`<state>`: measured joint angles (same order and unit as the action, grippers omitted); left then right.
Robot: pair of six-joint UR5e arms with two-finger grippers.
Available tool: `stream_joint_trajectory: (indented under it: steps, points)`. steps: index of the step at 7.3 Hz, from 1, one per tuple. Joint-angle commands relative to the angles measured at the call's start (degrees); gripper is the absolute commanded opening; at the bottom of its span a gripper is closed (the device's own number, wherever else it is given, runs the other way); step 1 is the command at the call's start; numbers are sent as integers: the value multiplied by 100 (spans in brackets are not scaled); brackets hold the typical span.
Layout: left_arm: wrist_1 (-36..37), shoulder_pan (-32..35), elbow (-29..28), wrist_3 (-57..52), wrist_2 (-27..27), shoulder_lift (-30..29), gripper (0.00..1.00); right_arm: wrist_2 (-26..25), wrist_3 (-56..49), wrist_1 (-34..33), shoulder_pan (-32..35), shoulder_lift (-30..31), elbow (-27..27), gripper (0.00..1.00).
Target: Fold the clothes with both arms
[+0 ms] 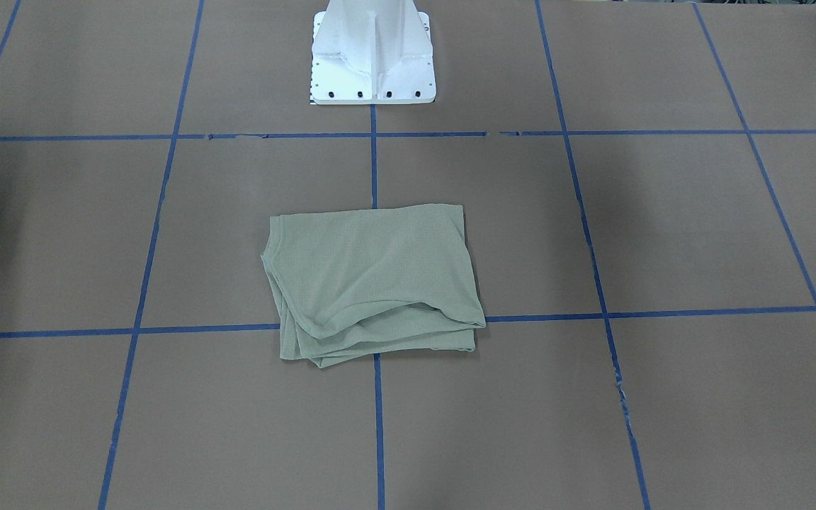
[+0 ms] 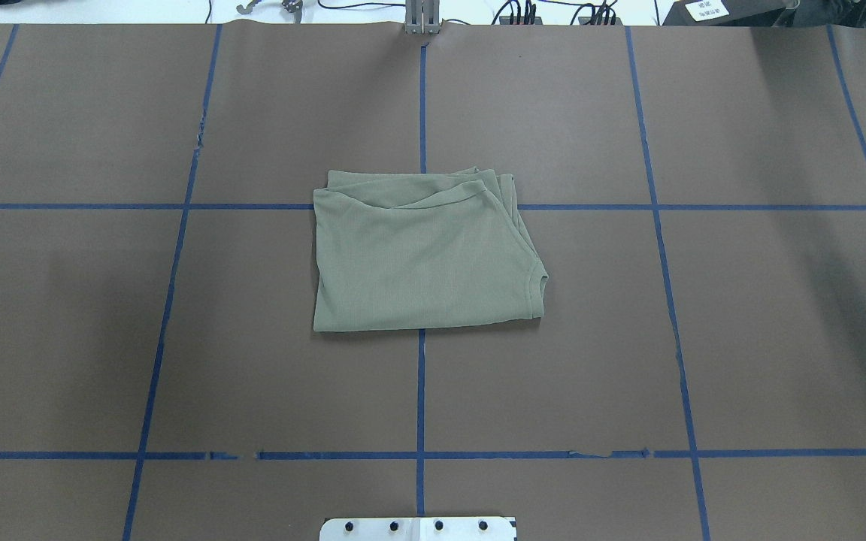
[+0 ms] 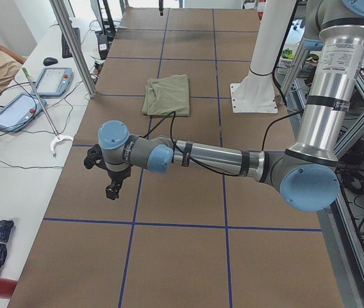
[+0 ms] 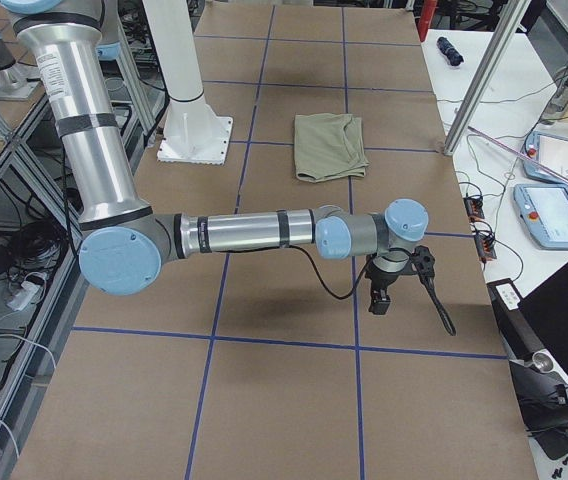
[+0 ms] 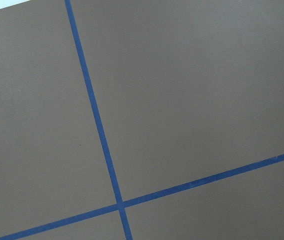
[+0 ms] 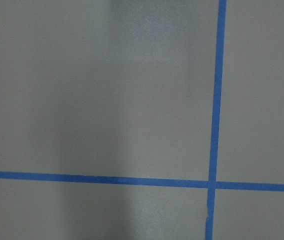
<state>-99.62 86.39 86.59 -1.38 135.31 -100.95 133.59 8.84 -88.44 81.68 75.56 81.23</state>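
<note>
**Item.** The shirt (image 2: 422,255) is lying at the middle of the table (image 2: 764,338), straddling the centre tape line (image 2: 421,391), some way in front of the white pedestal (image 1: 372,57). It is sitting as a compact, roughly square bundle of several layers. The layer edges are stacking unevenly along the side facing away from the robot, and a curved notch is showing at the near corner on the robot's right.

**Progress.** Folding is looking finished or all but finished. No sleeve is trailing out and nothing is lying spread flat. At most, squaring the staggered far edges is remaining.

**Arms.** Neither is touching the shirt. The left gripper (image 3: 105,172) is hanging over bare table towards the robot's left end, well apart from the bundle. The right gripper (image 4: 372,290) is doing the same at the opposite end. Only the side views are showing them clearly, but the jaws of both are spread wide. Nothing is visibly hanging from either. Both wrist views are showing only brown surface and blue tape.

**Markings.** No logo, neck label or print is showing on the shirt as it is folded. A white sign (image 2: 707,9) beyond the far table edge is carrying writing too small to read.
</note>
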Motion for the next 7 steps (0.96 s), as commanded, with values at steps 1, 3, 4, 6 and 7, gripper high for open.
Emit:
stream_joint_trajectory:
  steps: [1,3,4,6,7]
  points:
    - [22,157,-28,-20,-31,31,100,0,3,107,-29,2,-10,100]
    - [13,369,-212,-81,-31,40,100,0,3,126,-38,2,7,100]
    - [22,369,-204,-73,-31,40,100,0,3,126,-38,-6,16,100]
    - [31,361,-160,-73,-31,49,100,0,3,126,-65,-6,16,100]
    - [31,352,-168,-73,-31,49,100,0,-5,134,-91,-6,16,100]
